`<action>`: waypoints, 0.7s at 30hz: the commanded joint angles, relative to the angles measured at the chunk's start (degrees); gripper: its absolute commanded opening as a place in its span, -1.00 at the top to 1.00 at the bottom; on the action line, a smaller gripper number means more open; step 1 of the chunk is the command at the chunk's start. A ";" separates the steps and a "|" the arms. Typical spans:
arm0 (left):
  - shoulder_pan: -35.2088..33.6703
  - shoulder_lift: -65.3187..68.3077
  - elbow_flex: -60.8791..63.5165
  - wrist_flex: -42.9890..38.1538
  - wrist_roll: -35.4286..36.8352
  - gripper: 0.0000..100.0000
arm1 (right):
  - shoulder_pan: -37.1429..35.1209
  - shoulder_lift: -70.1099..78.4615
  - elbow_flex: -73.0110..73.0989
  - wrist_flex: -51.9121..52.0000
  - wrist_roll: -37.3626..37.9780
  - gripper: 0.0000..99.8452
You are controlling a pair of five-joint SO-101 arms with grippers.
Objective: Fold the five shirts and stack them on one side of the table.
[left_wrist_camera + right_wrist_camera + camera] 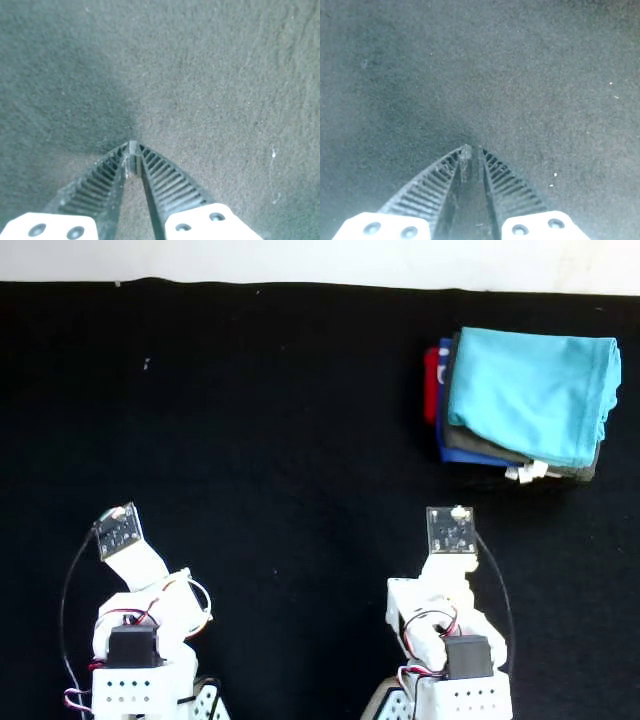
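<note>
A stack of folded shirts lies at the back right of the black table, a light blue shirt on top, with dark grey, blue and red edges showing under it. Both arms are drawn back at the near edge. My left gripper is shut with nothing in it, pointing down at bare cloth. My right gripper is likewise shut and empty over the cloth. In the high view the left arm sits at the near left and the right arm at the near right, well short of the stack.
The black table cloth covers the whole surface. Its far edge meets a white wall. Cables loop beside each arm's base.
</note>
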 commanded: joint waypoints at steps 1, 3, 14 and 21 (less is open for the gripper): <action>0.48 -0.48 0.75 1.05 0.44 0.98 | -0.04 -0.92 7.43 0.40 -0.18 0.93; 0.40 -0.48 0.75 1.05 0.44 0.98 | 3.30 -1.45 7.52 0.48 -0.35 0.93; 0.40 -0.57 0.75 1.14 0.44 0.98 | 8.92 -1.54 7.60 0.57 -0.18 0.93; 0.40 -0.57 0.75 1.14 0.44 0.98 | 8.92 -1.54 7.60 0.48 -0.18 0.93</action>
